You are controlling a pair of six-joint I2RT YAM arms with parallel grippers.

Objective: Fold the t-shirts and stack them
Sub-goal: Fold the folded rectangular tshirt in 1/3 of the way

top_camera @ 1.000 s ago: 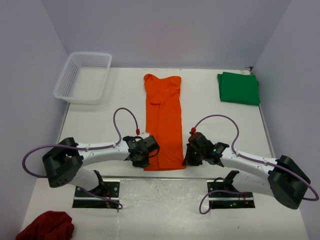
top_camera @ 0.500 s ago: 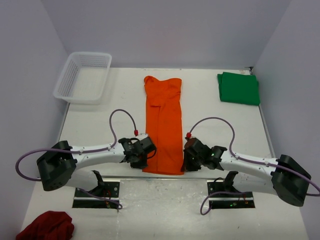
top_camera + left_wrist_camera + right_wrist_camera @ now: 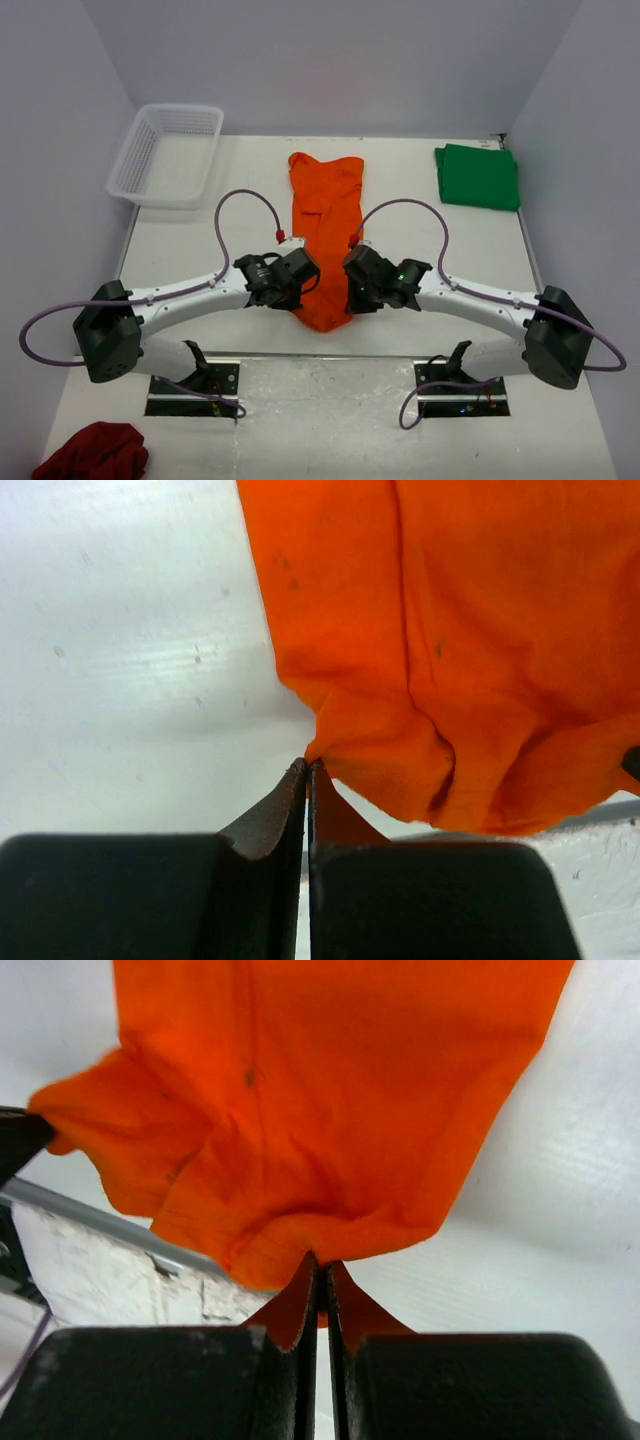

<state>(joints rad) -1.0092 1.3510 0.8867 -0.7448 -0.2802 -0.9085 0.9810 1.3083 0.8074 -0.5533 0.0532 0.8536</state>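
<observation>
**Close to the near edge, an orange shirt hangs pinched at both hem corners**

From where I stand, the orange shirt (image 3: 325, 215) runs lengthwise down the middle of the table (image 3: 200, 255). Its collar end points at the far edge, and the body is narrowed to a long strip. The near hem is off the surface, bunched inward and sagging between two holds.

The left gripper (image 3: 308, 780) is pressed together on the left hem corner, with a small nip of cloth between its tips. The right gripper (image 3: 320, 1265) is clamped the same way on the right corner. In both wrist views the fabric falls away from the tips in soft creases.

It looks thin, light and entirely limp, so I'd expect it to droop wherever it is unsupported and to crumple rather than crease cleanly. The hem corners seem the right places to hold. Held this close together, though, they leave the hem slack, and spreading them should flatten the edge for a fold toward the collar. With so little cloth in each pinch, a corner could slip free.

A green shirt (image 3: 478, 177) lies folded in the far-right corner, and a white basket (image 3: 160, 200) sits at the far-left corner. A dark red cloth (image 3: 92, 452) lies crumpled beyond the near-left corner.
</observation>
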